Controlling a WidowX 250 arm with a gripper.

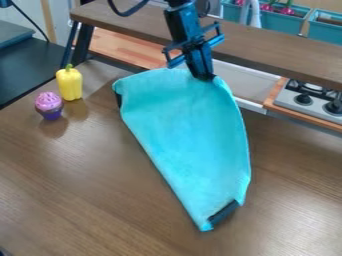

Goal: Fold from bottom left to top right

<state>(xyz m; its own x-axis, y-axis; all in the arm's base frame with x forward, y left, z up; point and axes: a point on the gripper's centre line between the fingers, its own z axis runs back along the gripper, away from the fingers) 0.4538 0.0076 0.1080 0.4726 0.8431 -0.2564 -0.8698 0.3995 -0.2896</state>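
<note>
A soft turquoise cloth (190,135) lies partly on the brown wood-grain tabletop (80,185), its upper end raised past the far edge. Its long axis runs from that broad upper end down to a narrow tip nearest the camera. A straight slanting side, which looks like the crease, bounds it on the left; a bowed side bounds it on the right. Dark patches show at its left corner and beside its lower tip.

The black two-finger gripper (204,78) is at the cloth's upper right, its fingers apparently closed on the fabric there. From the fingers, most of the cloth lies toward the camera, with a smaller part reaching left. The likely crease is therefore to the fingers' left and below, so the next move probably calls for lowering the held part away from it, toward the upper right. Letting go too high could let the layers slump or wrinkle.

Left of the cloth's upper end stands a yellow toy bell pepper (69,83), with a pink-topped, purple-based toy cupcake (49,105) just beside it. Beyond the cloth's right side is a grey toy stove (310,99).
</note>
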